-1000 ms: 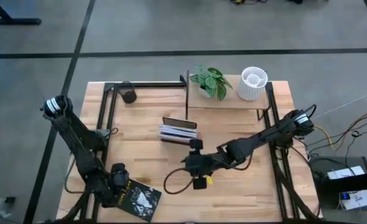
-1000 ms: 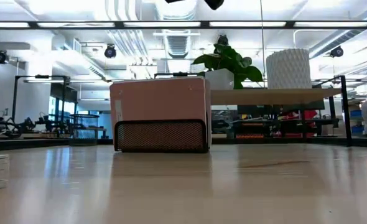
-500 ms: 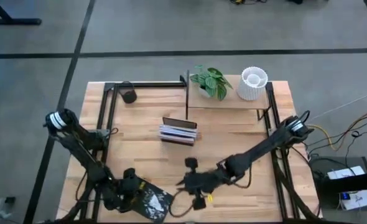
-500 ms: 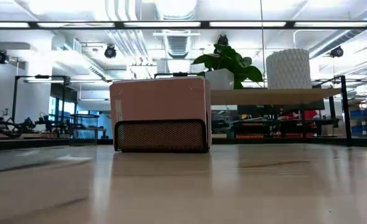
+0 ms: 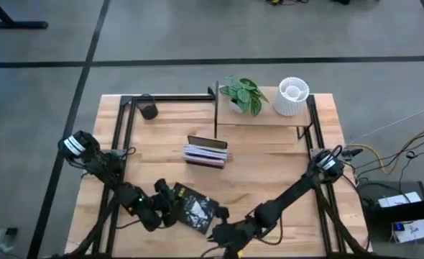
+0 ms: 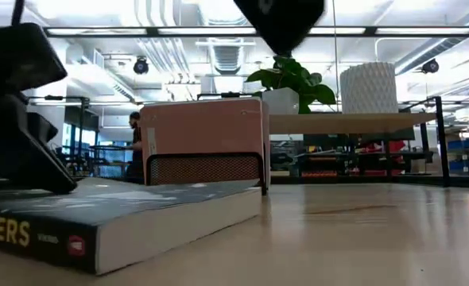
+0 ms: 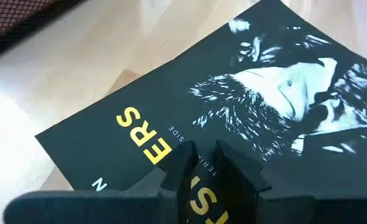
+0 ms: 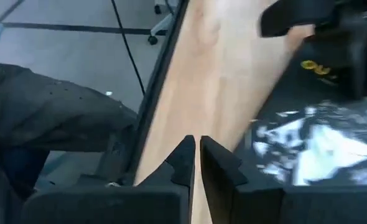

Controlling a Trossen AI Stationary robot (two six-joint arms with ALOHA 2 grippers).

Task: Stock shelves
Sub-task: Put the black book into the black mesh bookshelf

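- One set of shelves [image 5: 262,122] stands at the far right part of the worktop [image 5: 269,173]: a thin black frame carrying one pale board, seen edge-on in the low view [image 6: 354,121].
- Two things stand on that board: one leafy potted plant [image 5: 242,93] and one white ribbed vase [image 5: 292,97].
- One small dark rack [image 5: 206,152] sits near the middle of the worktop with a few books standing in it (the exact count is hard to make out from above); in the low view its mesh front hides their lower parts.
- One small dark cup-like thing [image 5: 149,111] stands near the far left corner; what it is cannot be told.
- One black book [image 5: 192,211] with a white cover picture lies flat near the front edge; in the low view its spine is cut off by the picture's edge.
- The left gripper [image 5: 170,203] is at the book's left end; its fingers [image 7: 236,168] sit nearly together, low over the cover, and whether they grip the book cannot be told.
- The right gripper [image 5: 219,233] is at the front edge just beside the book; its fingers [image 8: 183,158] are almost closed with only a thin gap, holding nothing.
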